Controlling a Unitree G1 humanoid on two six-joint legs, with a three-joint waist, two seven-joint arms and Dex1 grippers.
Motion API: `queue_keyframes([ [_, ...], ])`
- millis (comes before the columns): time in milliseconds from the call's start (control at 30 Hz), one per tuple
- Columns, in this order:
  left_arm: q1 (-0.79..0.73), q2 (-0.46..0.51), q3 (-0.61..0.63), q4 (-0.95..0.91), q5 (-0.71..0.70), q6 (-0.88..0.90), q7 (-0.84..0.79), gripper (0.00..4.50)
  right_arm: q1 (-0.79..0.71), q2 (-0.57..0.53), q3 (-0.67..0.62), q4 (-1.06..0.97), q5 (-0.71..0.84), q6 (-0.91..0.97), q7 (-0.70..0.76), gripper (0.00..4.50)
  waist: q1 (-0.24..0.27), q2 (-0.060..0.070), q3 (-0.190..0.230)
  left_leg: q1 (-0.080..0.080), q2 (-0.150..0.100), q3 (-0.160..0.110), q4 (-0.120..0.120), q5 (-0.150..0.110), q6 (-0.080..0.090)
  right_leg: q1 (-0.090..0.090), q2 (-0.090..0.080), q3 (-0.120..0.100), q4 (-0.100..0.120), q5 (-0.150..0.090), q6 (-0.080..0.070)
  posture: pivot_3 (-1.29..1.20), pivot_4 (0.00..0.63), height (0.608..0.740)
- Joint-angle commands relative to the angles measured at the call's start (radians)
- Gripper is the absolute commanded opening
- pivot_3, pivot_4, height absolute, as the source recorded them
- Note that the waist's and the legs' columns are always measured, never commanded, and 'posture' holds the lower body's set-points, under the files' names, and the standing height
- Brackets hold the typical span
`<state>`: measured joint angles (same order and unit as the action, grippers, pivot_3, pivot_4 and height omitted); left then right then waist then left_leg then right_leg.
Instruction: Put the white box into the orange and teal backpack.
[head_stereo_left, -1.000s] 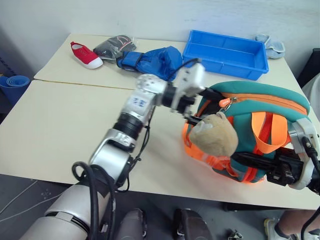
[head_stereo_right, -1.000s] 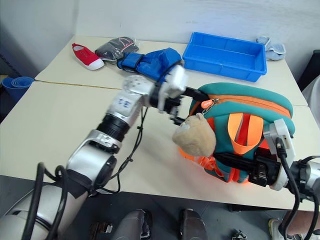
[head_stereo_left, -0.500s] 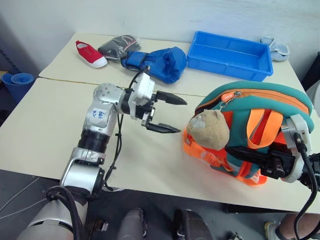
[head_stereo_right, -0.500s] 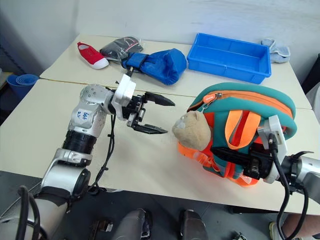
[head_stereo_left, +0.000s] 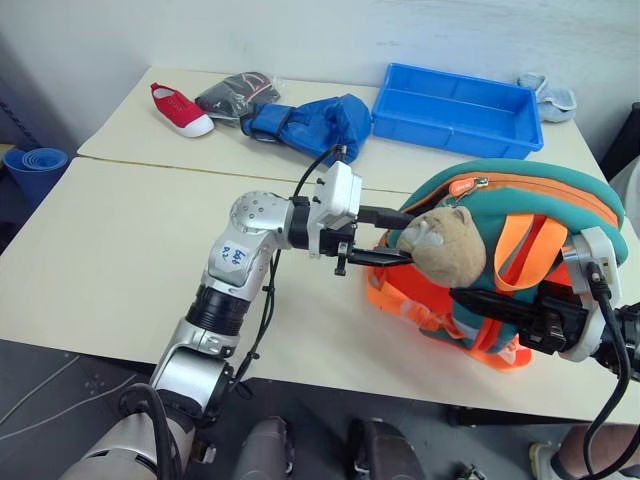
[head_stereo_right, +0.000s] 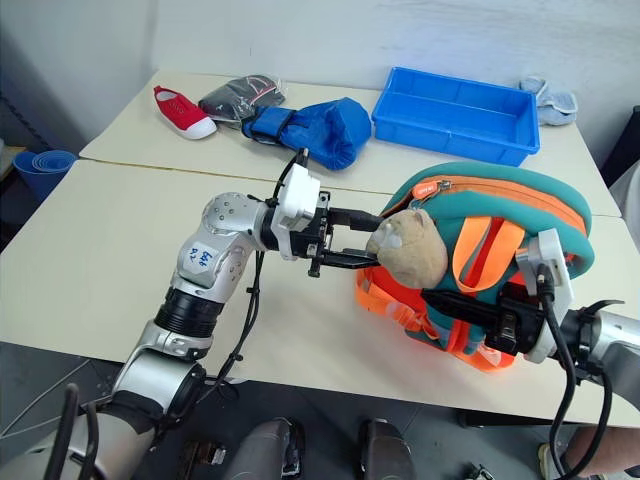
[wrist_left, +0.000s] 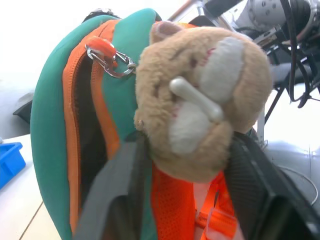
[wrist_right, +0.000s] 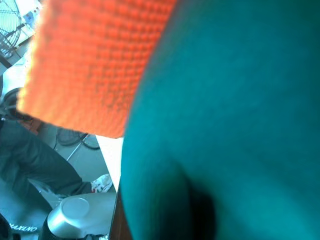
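The orange and teal backpack (head_stereo_left: 520, 190) stands on the table at the right, its zipper (wrist_left: 107, 60) partly open, and a tan plush toy (head_stereo_left: 448, 245) hangs on its front. My left gripper (head_stereo_left: 405, 235) reaches in level from the left and is shut on the toy's head, one black finger (wrist_left: 117, 195) on each side. My right gripper (head_stereo_left: 470, 300) is shut on the backpack's lower front by the orange straps. The white box is out of view.
A blue tray (head_stereo_left: 450, 132) sits at the back of the table. A blue boxing glove, a dark bundle (head_stereo_left: 232, 95) and a red shoe (head_stereo_left: 178, 108) lie at the back left. A pale blue item (head_stereo_left: 553, 95) is at the back right.
My left gripper pulled back from the backpack's top with its fingers wide, then came in again and closed on the plush toy's head. The right gripper kept its hold.
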<state>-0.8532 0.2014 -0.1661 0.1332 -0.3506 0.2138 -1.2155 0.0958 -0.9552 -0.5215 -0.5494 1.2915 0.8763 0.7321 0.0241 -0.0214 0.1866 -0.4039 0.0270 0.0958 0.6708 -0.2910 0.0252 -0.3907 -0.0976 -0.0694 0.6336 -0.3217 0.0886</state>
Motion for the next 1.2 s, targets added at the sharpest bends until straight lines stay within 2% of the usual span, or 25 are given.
queue_keyframes([
  [33,-0.017,0.037,0.05,-0.032,-0.053,0.018,-0.002,1.0,0.037,0.015,-0.016,-0.037,0.01,0.006,-0.006,0.0,0.0,0.0,0.0,0.0,0.0,0.0,0.0,0.0,0.0,0.0,0.0,0.0,0.0,0.0,0.0,0.0,0.15,0.74],
  [133,-0.037,0.091,0.085,0.011,-0.058,0.03,0.007,0.22,0.069,0.027,-0.031,-0.048,0.003,-0.004,-0.006,0.0,-0.003,0.0,0.0,0.0,0.0,0.0,0.0,0.0,0.0,0.0,0.0,0.0,0.0,0.0,0.0,0.0,0.15,0.74],
  [267,-0.075,0.197,0.137,0.148,-0.017,0.03,0.036,0.22,0.123,0.059,-0.079,-0.052,-0.005,-0.029,-0.012,0.0,-0.001,0.0,0.0,0.0,0.0,0.0,0.0,0.0,0.0,0.0,0.001,0.0,0.0,0.0,0.0,0.0,0.15,0.74],
  [400,-0.091,0.242,0.124,0.317,0.058,-0.034,0.084,0.22,0.16,0.08,-0.099,-0.05,-0.026,-0.053,-0.004,0.0,0.0,0.0,0.0,0.0,0.0,0.0,0.0,0.0,0.0,0.0,0.001,0.0,0.0,0.0,0.0,0.0,0.15,0.74],
  [533,-0.048,0.233,0.053,0.525,0.188,-0.229,0.113,0.22,0.184,0.106,-0.095,-0.056,-0.038,-0.072,-0.006,0.0,0.001,0.0,0.0,0.0,-0.001,0.0,0.0,0.0,0.001,0.0,0.0,-0.001,0.002,0.0,0.0,0.0,0.15,0.74],
  [700,0.056,0.184,0.023,0.639,0.216,-0.375,0.09,0.22,0.19,0.166,-0.086,-0.052,-0.025,-0.101,-0.02,0.0,-0.004,-0.001,0.0,0.0,0.0,0.001,-0.002,-0.001,0.001,-0.001,0.0,0.0,0.002,0.0,0.0,0.0,0.15,0.74],
  [800,0.105,0.133,0.072,0.616,0.157,-0.368,0.119,0.22,0.183,0.193,-0.058,-0.024,-0.063,-0.118,0.002,0.0,-0.004,-0.001,-0.001,0.0,0.001,0.002,-0.001,-0.001,0.001,-0.002,0.0,0.001,0.002,0.0,0.0,0.0,0.15,0.74],
  [967,0.16,0.113,0.055,0.515,0.157,-0.366,0.107,0.22,0.09,0.231,0.034,0.04,-0.196,-0.197,0.003,0.0,-0.012,-0.001,-0.001,0.002,0.0,0.002,-0.002,-0.002,0.003,-0.002,-0.001,0.002,0.002,0.0,0.0,0.0,0.15,0.74],
  [1000,0.166,0.116,0.066,0.49,0.145,-0.352,0.111,0.47,0.067,0.237,0.049,0.053,-0.221,-0.208,-0.003,0.0,-0.013,-0.001,-0.001,0.002,0.0,0.002,-0.002,-0.001,0.002,-0.002,-0.001,0.002,0.002,0.0,0.0,0.0,0.15,0.74],
  [1067,0.182,0.138,0.093,0.415,0.104,-0.279,0.105,1.09,0.054,0.232,0.075,0.05,-0.287,-0.243,0.023,0.71,-0.012,-0.001,-0.001,0.001,0.0,0.002,-0.002,-0.001,0.001,-0.002,-0.001,0.002,0.002,0.0,0.0,0.0,0.15,0.74],
  [1100,0.198,0.162,0.104,0.365,0.086,-0.247,0.093,1.33,0.056,0.232,0.084,0.043,-0.328,-0.273,0.036,0.89,-0.013,-0.001,-0.001,0.001,0.0,0.002,-0.002,0.0,0.001,-0.003,-0.001,0.002,0.003,0.0,0.0,0.0,0.15,0.74],
  [1200,0.275,0.255,0.134,0.229,0.063,-0.185,0.069,2.29,0.086,0.236,0.094,0.038,-0.519,-0.453,0.082,1.96,-0.025,0.0,-0.001,0.001,0.0,0.002,-0.004,0.0,-0.001,-0.003,0.0,0.002,0.004,0.0,-0.001,0.0,0.15,0.74],
])
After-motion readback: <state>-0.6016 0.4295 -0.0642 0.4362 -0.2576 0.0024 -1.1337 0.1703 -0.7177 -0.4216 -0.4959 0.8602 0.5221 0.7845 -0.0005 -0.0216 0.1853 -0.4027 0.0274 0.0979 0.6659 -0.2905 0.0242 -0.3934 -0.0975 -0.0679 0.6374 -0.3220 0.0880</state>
